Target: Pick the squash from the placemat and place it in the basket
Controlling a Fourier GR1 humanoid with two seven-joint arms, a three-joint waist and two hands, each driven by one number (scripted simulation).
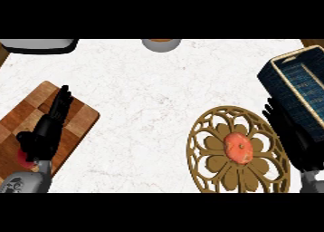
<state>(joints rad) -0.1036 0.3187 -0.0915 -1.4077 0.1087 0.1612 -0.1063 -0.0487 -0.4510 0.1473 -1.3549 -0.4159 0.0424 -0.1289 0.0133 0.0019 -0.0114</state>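
Squash is sitting mid-placemat, lower right of frame. Right hand is hovering between placemat and blue basket, fingers straight, holding nothing. Left hand is lying open over the wooden cutting board, lower left.

The squash lay on the gold openwork placemat. The right hand hung open beside the blue basket. The left hand lay open over a cutting board.

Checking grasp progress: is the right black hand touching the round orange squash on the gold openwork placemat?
Apart. Head view shows bare gold placemat between orange squash and right hand.
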